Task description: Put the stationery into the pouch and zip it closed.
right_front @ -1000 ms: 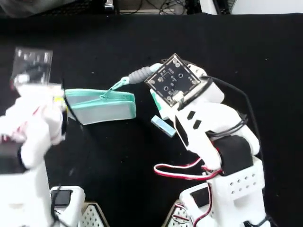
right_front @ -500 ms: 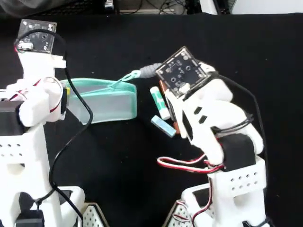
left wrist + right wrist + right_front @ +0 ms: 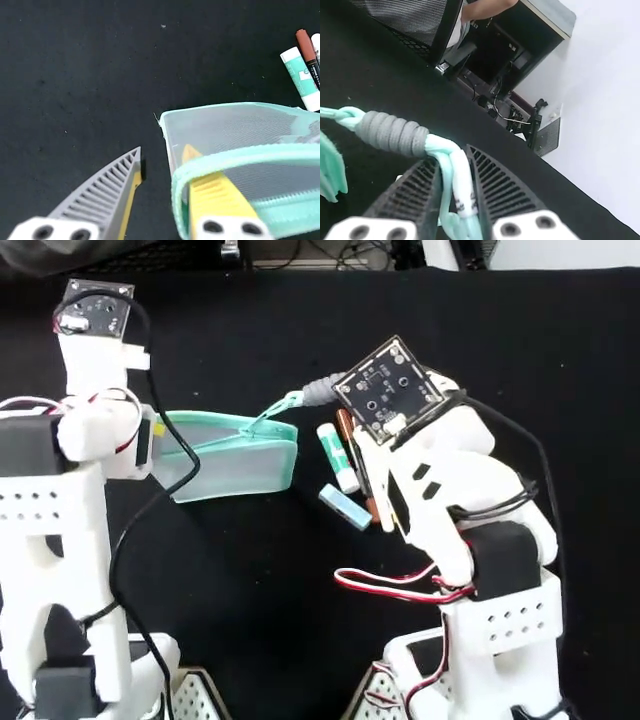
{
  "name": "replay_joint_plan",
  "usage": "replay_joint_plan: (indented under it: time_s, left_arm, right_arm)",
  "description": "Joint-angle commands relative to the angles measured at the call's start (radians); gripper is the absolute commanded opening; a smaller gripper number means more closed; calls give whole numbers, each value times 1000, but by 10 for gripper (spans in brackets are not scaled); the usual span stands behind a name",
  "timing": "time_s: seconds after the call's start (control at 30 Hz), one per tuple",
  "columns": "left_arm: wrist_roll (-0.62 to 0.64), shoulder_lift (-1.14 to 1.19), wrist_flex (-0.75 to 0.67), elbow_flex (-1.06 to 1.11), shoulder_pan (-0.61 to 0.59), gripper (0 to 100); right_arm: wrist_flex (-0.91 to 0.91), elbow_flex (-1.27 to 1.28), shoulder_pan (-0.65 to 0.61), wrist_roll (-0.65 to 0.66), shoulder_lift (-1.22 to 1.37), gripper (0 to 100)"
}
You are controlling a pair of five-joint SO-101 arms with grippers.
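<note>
A teal mesh pouch [image 3: 235, 458] hangs left of centre above the black table. My left gripper [image 3: 162, 150] is open at the pouch's [image 3: 240, 135] left end, with the yellow finger [image 3: 210, 192] under the teal rim and the grey finger [image 3: 112, 182] outside. My right gripper [image 3: 454, 154] is shut on the zipper pull cord [image 3: 395, 132], a teal cord with a grey wrapped part [image 3: 316, 390], at the pouch's right end. Next to that end lie a glue stick [image 3: 338, 458], a brown pen [image 3: 357, 462] and a light blue eraser [image 3: 345, 507].
The right arm's body [image 3: 460, 510] stands close over the loose stationery. Red and white cables [image 3: 385, 590] hang at its base. The black table [image 3: 520, 350] stretches out behind and to the right of both arms.
The left arm has shifted slightly. The right gripper has pulled the cord rightward, the pouch has moved slightly right, and the glue stick and pen have come into sight.
</note>
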Motion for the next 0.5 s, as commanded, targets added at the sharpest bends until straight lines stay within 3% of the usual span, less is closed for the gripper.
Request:
replay_joint_plan:
  time_s: [0.0, 0.47]
  left_arm:
    - [55, -6, 0, -61, -5, 49]
    - [115, -14, -72, 51, 1, 30]
  right_arm:
    - [-20, -5, 31, 5, -24, 11]
    - [8, 91, 75, 58, -180, 11]
